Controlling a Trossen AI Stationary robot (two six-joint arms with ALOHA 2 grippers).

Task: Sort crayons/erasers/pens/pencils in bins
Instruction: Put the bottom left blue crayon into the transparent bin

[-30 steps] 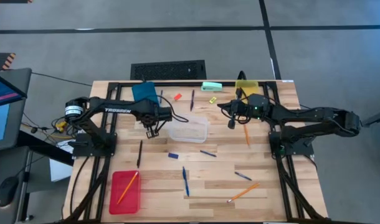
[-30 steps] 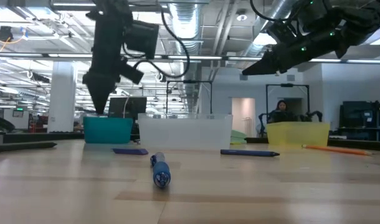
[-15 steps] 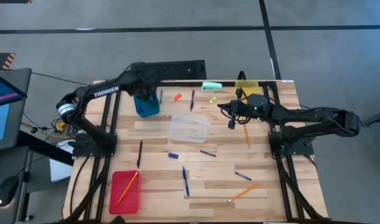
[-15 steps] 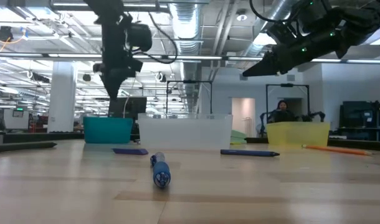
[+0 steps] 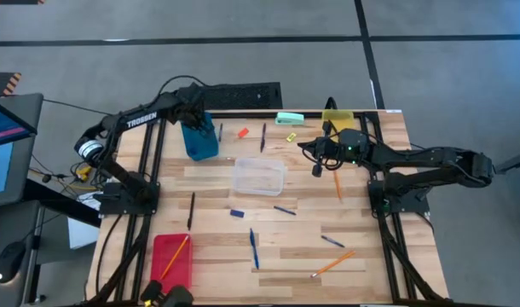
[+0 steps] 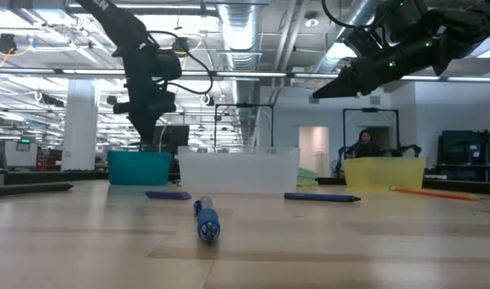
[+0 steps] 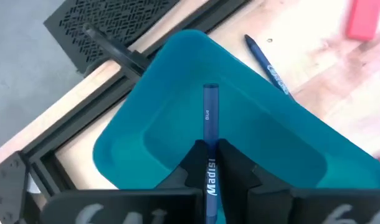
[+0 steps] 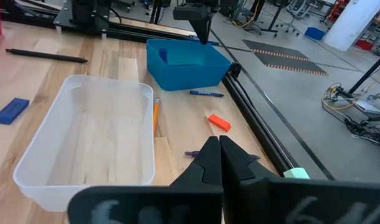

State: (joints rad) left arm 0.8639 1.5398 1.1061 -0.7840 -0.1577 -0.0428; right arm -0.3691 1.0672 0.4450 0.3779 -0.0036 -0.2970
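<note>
The left gripper [image 7: 208,163] has swung from beside the clear bin [image 5: 259,176] to above the blue bin [image 5: 199,138], pinching a blue pen [image 7: 210,118] (tip pointing into the bin). The right gripper [image 8: 219,157] stays closed and empty over the table [image 5: 286,256], unmoved.

Left gripper [image 7: 209,163]: I have it clamped on a pen [image 7: 209,118] above the blue bin [image 5: 199,136], which has a dark blue item inside.
Clear bin [image 5: 259,176]: mid-table, nothing above it; a pencil [image 8: 156,116] lies along its far wall.
Right gripper [image 5: 316,170]: fingers together, it hangs between clear bin and yellow bin [image 5: 338,118].
Front edge: loose pens and a pencil [image 5: 332,263], open air above.
</note>
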